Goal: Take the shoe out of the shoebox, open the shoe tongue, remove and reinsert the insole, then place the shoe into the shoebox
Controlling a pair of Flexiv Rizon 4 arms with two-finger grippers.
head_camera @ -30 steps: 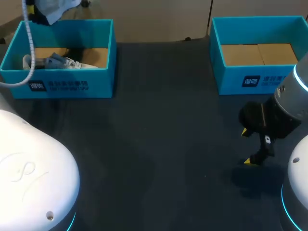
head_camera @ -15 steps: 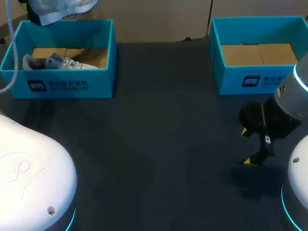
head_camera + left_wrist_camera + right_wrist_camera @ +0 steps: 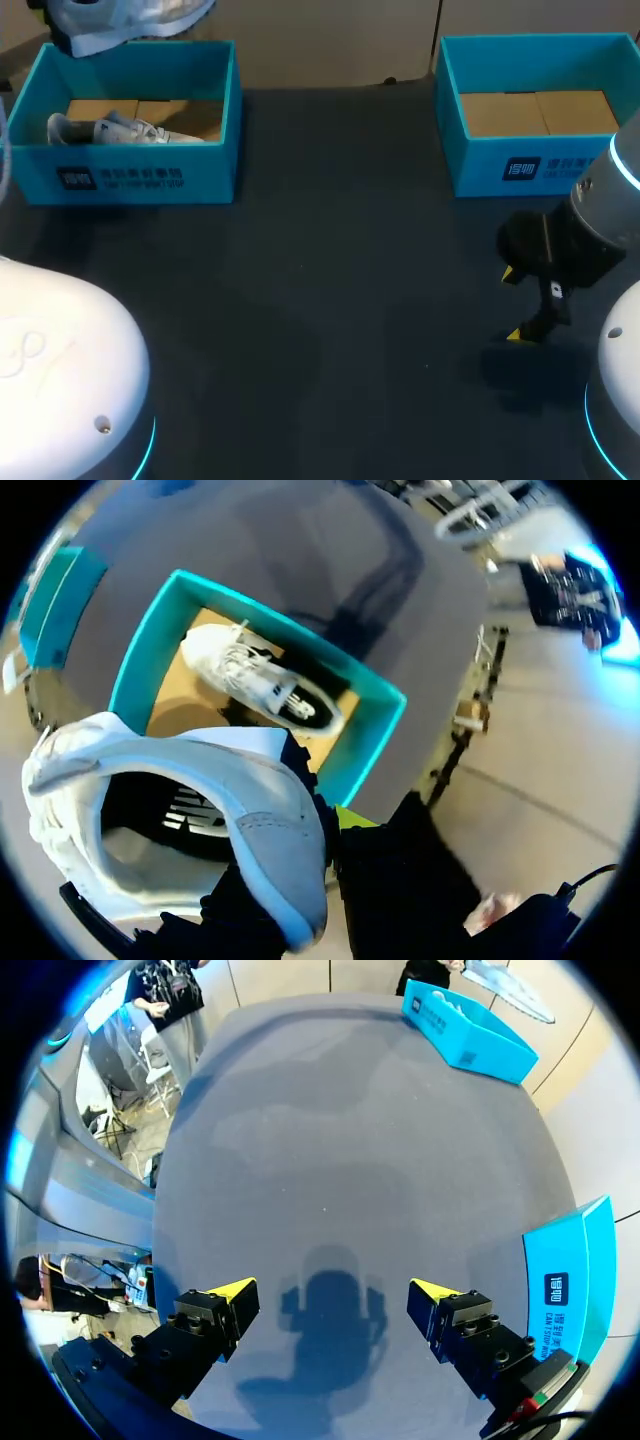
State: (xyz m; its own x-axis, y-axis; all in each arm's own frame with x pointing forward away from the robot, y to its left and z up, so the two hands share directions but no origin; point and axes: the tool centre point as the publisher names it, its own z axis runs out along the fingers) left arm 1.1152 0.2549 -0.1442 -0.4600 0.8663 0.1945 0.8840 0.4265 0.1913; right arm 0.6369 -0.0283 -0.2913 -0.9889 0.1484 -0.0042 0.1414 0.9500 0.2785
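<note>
The left gripper [image 3: 322, 830] pinches the padded heel of a white shoe [image 3: 190, 780]. One yellow tip shows against the outside of the heel, and the other finger is mostly hidden by the shoe. The shoe has a smooth upper, a pale blue heel edge and a dark lining, and it hangs in the air above the far left corner of the turquoise shoebox [image 3: 372, 742]. In the head view its toe is cut off. The shoebox is open, with thin straight walls and a brown cardboard floor, and a second shoe [image 3: 257, 675], white and laced, lies in it. Dark print marks the front wall, too small to read. The right gripper [image 3: 333, 1290] hangs with its fingers spread wide over the dark matte table [image 3: 330, 1130], holding nothing, its shadow on the cloth below. Beside it stands another turquoise shoebox [image 3: 480, 165] with the same kind of dark print and a bare cardboard floor.
</note>
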